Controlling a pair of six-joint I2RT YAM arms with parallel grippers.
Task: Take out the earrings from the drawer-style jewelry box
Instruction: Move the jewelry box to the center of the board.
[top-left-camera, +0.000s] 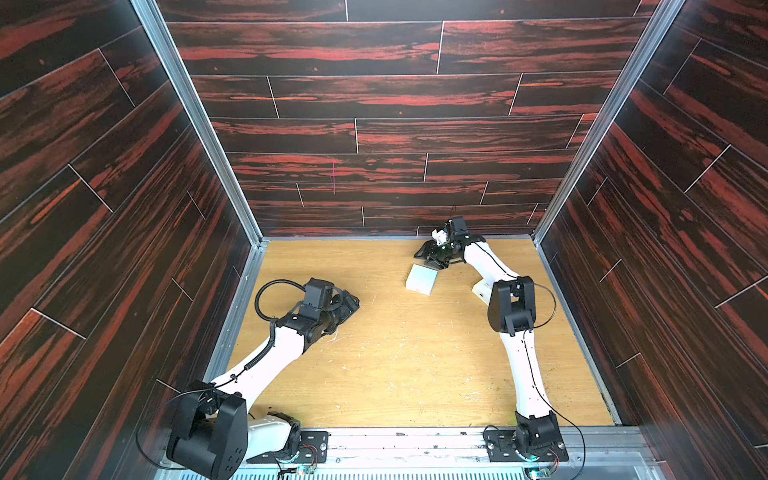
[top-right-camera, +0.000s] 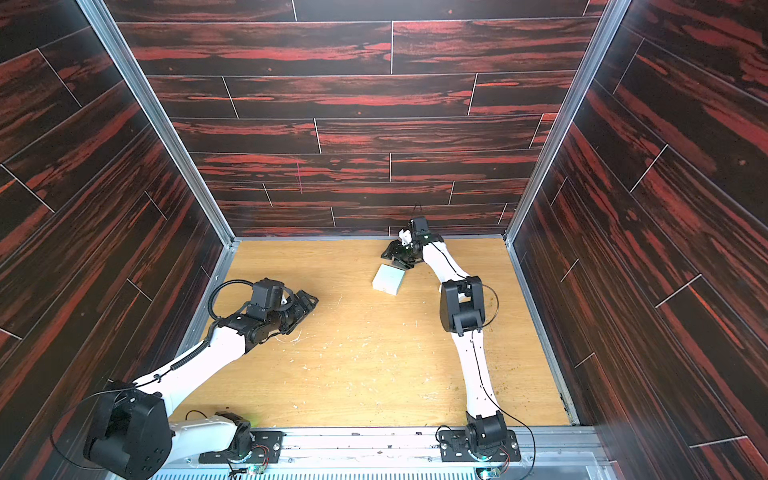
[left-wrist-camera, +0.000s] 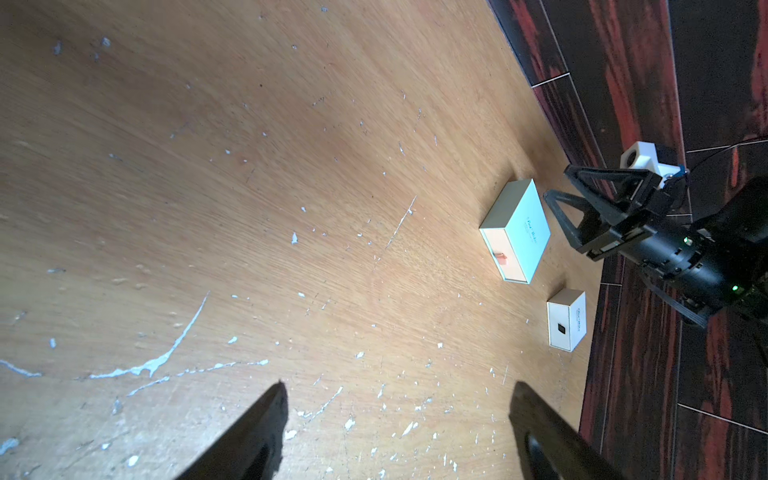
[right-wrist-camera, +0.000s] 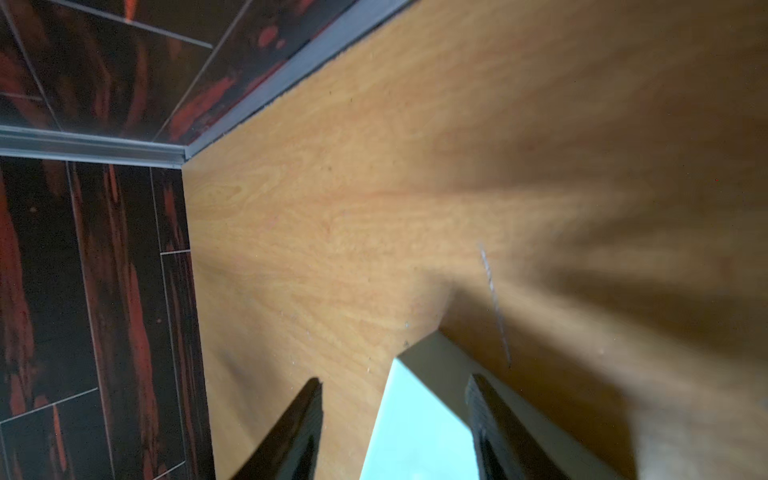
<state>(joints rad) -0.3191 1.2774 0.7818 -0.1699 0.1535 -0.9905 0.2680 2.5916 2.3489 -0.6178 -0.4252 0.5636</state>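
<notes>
Near the back wall (top-left-camera: 374, 199), the right gripper (right-wrist-camera: 395, 378) straddles a corner of the closed jewelry box (top-left-camera: 421, 279), jaws apart, likely to brace it, while the left gripper (left-wrist-camera: 399, 386) hovers wide open.

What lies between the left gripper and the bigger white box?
Only bare tabletop with pale scratches, as the left wrist view shows, from the left gripper to the bigger white box.

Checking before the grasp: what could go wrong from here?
1. The right tool straddles only a corner of the box; closing could twist or shove it.
2. The drawer is shut and its pull tab faces away from that tool; the left tool is far off.
</notes>
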